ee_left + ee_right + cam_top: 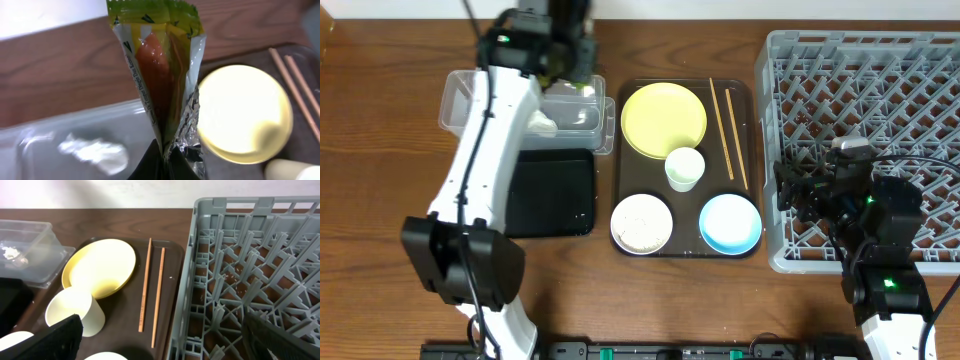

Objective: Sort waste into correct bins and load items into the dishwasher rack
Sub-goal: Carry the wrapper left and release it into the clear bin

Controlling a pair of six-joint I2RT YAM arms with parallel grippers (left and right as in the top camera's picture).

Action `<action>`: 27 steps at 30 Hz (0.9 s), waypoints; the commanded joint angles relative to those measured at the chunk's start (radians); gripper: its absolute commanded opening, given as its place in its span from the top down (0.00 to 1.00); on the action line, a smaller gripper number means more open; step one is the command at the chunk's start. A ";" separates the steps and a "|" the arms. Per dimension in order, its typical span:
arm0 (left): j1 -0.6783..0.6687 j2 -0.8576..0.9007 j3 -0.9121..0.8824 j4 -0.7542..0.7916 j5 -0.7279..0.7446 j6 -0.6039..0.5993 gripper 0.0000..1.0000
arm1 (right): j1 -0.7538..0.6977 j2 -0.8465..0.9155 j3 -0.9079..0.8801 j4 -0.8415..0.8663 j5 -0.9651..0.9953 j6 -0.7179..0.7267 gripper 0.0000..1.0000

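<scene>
My left gripper is shut on the green-and-yellow wrapper and holds it upright over the clear tub. The crumpled white napkin lies inside the tub. The black tray sits just in front of it. The yellow plate, white cup, white bowl with rice, light blue bowl and chopsticks lie on the brown serving tray. My right gripper is open and empty over the rack's left wall.
The brown serving tray stands between the bins and the grey rack. The rack fills the right side of the table. My left arm stretches from the front edge over the black tray to the tub.
</scene>
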State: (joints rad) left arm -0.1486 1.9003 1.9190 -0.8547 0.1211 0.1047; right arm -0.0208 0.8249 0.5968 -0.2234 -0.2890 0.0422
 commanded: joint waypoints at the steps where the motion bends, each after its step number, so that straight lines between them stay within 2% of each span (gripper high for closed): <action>1: 0.059 0.012 -0.013 -0.008 -0.002 -0.032 0.94 | -0.004 0.000 0.027 -0.001 -0.007 0.013 0.01; 5: 0.092 0.037 -0.020 -0.010 -0.002 -0.032 0.94 | -0.004 0.000 0.027 -0.001 -0.007 0.013 0.01; 27: 0.094 0.183 -0.029 -0.020 -0.025 -0.032 0.94 | -0.004 0.000 0.027 -0.002 -0.007 0.013 0.01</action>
State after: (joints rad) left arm -0.0559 2.0609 1.9030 -0.8703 0.1200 0.0784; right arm -0.0208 0.8246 0.5968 -0.2237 -0.2890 0.0422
